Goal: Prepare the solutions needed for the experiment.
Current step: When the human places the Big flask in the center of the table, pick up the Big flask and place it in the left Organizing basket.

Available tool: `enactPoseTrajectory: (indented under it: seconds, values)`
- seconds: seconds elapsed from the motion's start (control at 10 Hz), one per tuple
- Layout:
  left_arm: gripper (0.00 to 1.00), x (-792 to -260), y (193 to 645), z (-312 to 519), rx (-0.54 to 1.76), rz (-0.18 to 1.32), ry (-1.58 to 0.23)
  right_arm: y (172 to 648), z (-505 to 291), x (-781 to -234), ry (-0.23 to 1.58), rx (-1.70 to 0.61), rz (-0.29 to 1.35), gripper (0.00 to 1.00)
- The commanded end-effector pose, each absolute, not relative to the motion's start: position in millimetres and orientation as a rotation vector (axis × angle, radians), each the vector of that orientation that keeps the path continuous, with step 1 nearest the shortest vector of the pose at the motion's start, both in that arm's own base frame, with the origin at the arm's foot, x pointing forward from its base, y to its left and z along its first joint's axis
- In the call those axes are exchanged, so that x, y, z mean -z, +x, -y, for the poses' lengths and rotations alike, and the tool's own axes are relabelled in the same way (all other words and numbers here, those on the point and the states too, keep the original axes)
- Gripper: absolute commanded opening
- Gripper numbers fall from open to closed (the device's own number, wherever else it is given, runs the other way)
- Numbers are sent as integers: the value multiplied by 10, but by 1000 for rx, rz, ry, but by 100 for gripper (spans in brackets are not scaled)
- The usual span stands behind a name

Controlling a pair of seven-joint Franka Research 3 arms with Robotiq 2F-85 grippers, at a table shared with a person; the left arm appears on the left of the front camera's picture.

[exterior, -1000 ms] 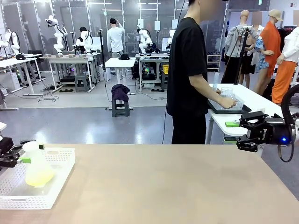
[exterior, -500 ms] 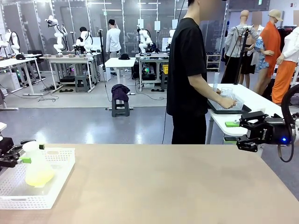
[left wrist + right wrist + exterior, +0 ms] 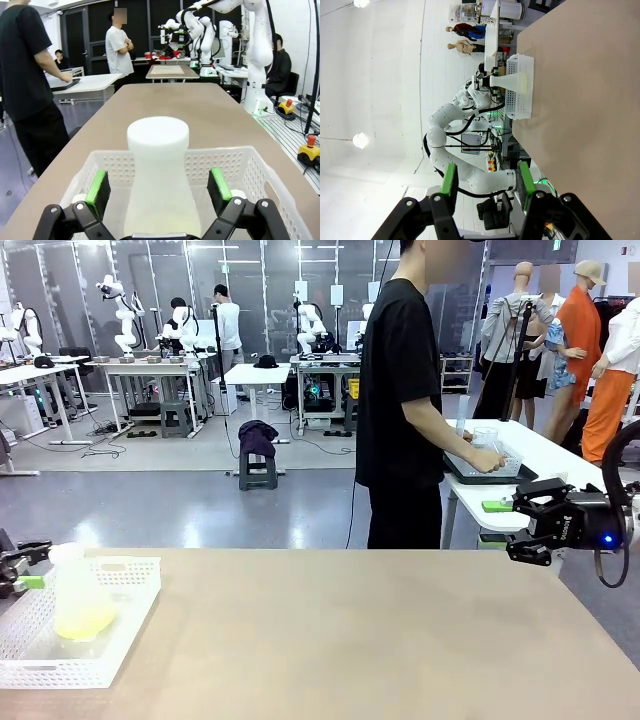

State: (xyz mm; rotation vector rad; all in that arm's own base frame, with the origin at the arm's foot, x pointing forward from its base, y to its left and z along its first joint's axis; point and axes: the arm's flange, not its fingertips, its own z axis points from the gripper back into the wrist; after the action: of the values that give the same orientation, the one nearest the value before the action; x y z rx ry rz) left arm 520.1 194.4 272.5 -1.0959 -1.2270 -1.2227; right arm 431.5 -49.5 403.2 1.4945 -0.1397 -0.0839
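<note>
Standing in basket (image 3: 120, 625), flask (image 3: 158, 180) of solutions (image 3: 82, 625), between spread fingers of empty left tool (image 3: 159, 182)

The table (image 3: 380, 630) has a plain light brown top. Directly on it there is a white plastic basket (image 3: 120, 625) with many small holes, placed at about 9 o'clock, close to the left edge. The basket stands flat on the top.
</note>
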Motion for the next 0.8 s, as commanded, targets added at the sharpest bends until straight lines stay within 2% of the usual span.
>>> enactPoseTrajectory:
  seconds: [0.0, 0.4, 0.7]
  values:
    - [100, -2877, 5185, -2112, 1179, 1243, -1091, 4322, 491, -4045, 1508, 81, 145, 60]
    - [100, -3401, 4887, -2201, 947, 1047, -1262, 4322, 491, -4045, 1508, 81, 145, 60]
    - [100, -3663, 4719, -2240, 628, 779, -1458, 4322, 491, -4045, 1508, 81, 145, 60]
